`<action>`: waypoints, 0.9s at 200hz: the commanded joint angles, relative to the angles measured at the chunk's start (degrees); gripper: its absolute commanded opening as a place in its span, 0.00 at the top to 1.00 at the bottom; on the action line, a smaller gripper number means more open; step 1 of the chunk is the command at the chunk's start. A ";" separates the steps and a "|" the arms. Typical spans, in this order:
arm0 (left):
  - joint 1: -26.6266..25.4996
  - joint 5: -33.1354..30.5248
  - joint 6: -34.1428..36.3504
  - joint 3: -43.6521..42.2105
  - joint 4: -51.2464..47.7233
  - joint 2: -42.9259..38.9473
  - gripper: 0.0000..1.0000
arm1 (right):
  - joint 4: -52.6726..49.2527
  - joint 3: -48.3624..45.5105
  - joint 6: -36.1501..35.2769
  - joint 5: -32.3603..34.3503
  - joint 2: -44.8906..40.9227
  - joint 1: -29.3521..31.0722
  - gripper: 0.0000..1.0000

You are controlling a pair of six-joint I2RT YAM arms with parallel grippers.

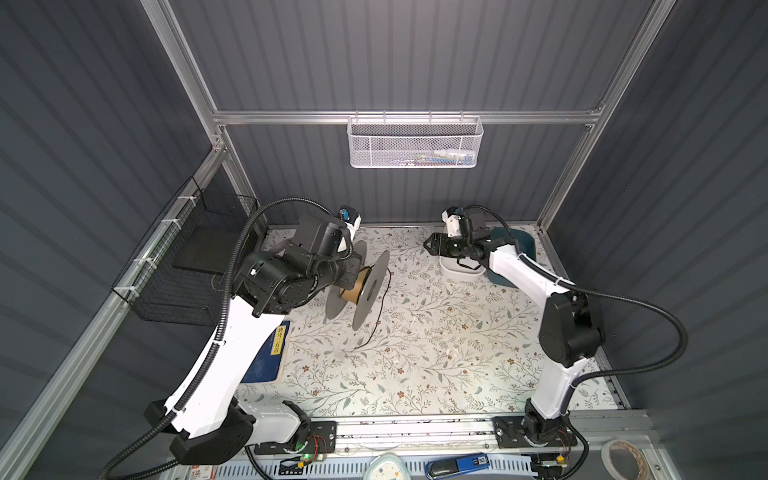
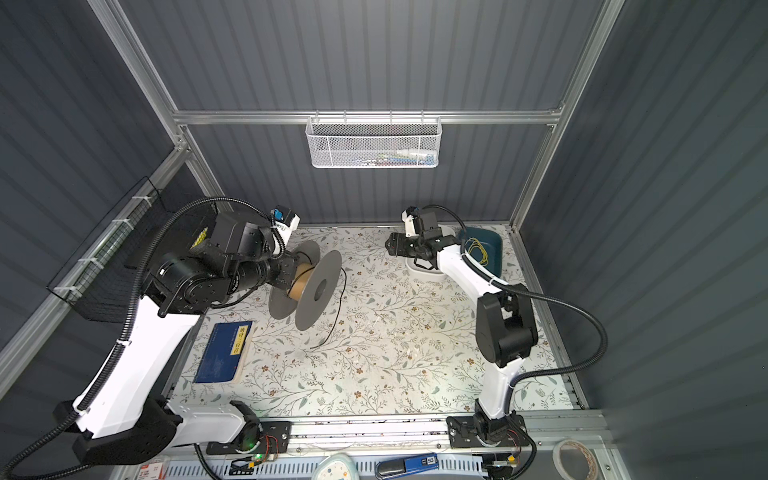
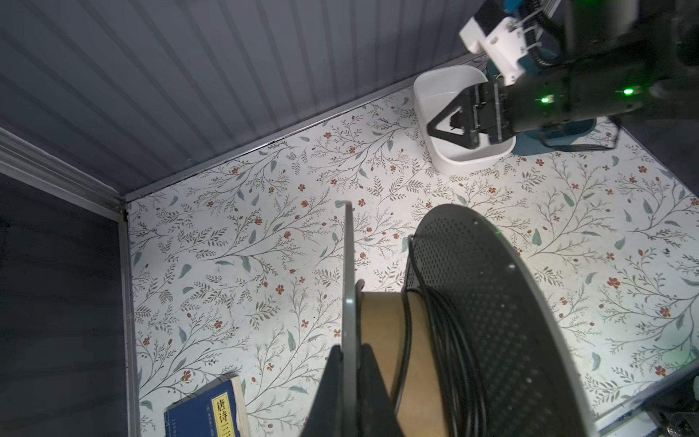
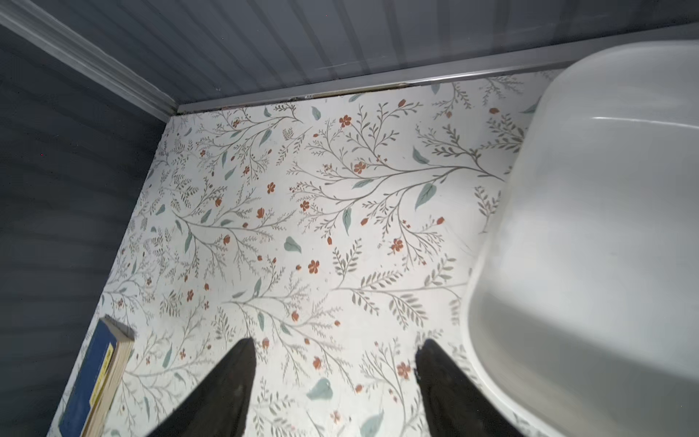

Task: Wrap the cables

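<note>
1. Left wrist view: the left pincer (image 3: 350, 353) is clamped on one flange of the grey spool (image 3: 491, 321), with a black finger pressed to each face of that disc
2. The black cable (image 3: 450, 340) lies in several turns round the spool's brown core, packed against the other, perforated flange
3. In both top views the spool sits at about 9 o'clock on the counter (image 1: 436, 340), its discs leaning (whether the rims touch the surface I cannot tell)
4. A loose tail of the cable leaves the outer flange and drops toward 6 o'clock, and its free end lies on the counter just past the spool
5. The right pincer (image 4: 334, 348) stands open and empty at about 1 o'clock, its two fingers spread above bare floral surface, just beside the white bowl (image 4: 586, 227)
6. Right of the bowl, toward 2 o'clock, a teal dish (image 2: 496, 249) holds a yellow wire (image 2: 478, 251)
7. A blue book (image 2: 224, 353) lies flat at 8 o'clock, apart from the spool
</note>
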 commanded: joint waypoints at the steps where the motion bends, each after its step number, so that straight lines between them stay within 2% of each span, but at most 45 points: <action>1: 0.14 0.57 1.04 1.90 1.43 0.99 1.00 | 6.46 -9.45 -3.19 -2.89 -10.77 0.72 0.37; 32: 0.24 0.95 0.47 3.50 3.44 2.39 1.00 | 22.21 -29.89 -3.59 -2.58 -22.30 6.13 0.59; 43: 0.30 1.01 0.11 4.52 3.93 3.14 1.00 | 26.44 -34.99 -3.66 -2.02 -23.67 8.76 0.62; 70: 0.33 0.85 -1.15 6.39 4.97 4.50 1.00 | 38.95 -43.69 3.41 -3.53 -22.06 11.19 0.60; 97: 0.42 1.33 -2.65 8.11 6.01 5.18 1.00 | 52.36 -47.16 9.06 -7.69 -15.78 13.46 0.45; 120: 0.51 1.27 -3.32 11.34 5.10 6.41 1.00 | 60.37 -47.17 12.90 -9.54 -9.87 13.70 0.40; 180: 0.51 0.23 -3.94 19.42 3.54 9.24 1.00 | 66.13 -41.23 14.25 -10.26 -0.60 13.89 0.37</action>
